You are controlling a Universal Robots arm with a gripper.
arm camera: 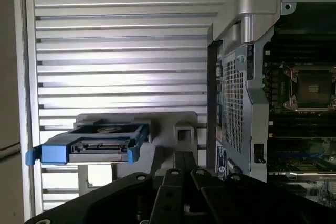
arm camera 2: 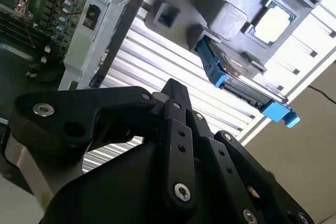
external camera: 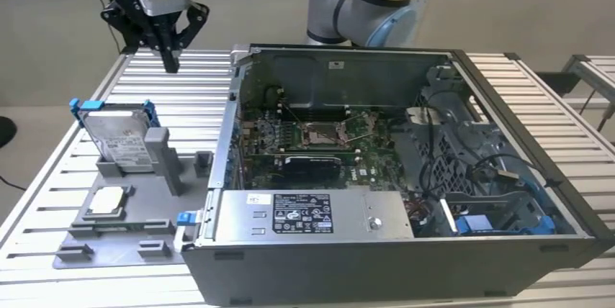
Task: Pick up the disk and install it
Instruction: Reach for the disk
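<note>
Exterior view: the hand is being held fully closed on nothing above the worktop, while the disk is being supported upright in the grey stand.

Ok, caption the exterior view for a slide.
Gripper, fingers shut, hangs over the table; the disk stands in a grey holder beside the open computer case.
</note>
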